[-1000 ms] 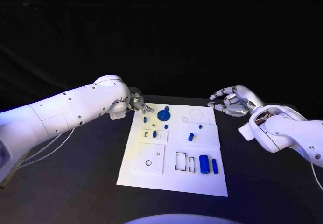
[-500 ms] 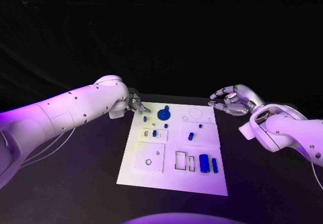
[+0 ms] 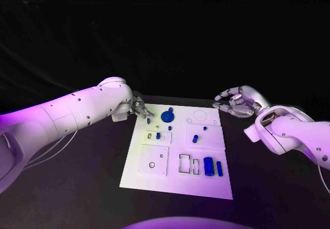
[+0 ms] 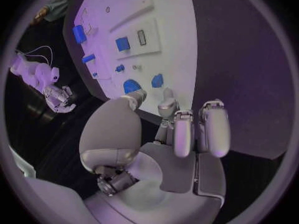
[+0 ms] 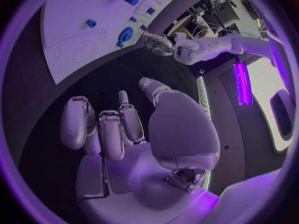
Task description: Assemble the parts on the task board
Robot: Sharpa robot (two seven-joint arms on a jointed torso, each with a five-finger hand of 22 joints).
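The task board (image 3: 180, 177) lies in the middle of the head view as a white plate with its long axis running from the lower frame up toward the far table edge, leaning slightly right at the near end. On it, a round blue part (image 3: 167, 115) sits near the upper left corner, with small blue pieces (image 3: 157, 136) just below it in the left column. A short blue peg (image 3: 194, 139) lies tilted near the board's centre. At the lower right, two blue cylinders (image 3: 208, 168) lie side by side, their long axes parallel to the board's length, beside a pair of rectangular slots (image 3: 184, 164). A square plate with a small ring hole (image 3: 151, 166) occupies the lower left.

The left hand (image 3: 141, 108) hovers at the board's upper left corner, close to the round blue part, fingers loosely apart and holding nothing. The right hand (image 3: 237, 102) hangs off the upper right corner, above the black table (image 3: 275, 191), fingers curved but spread and empty. Nothing stands between either hand and the board.
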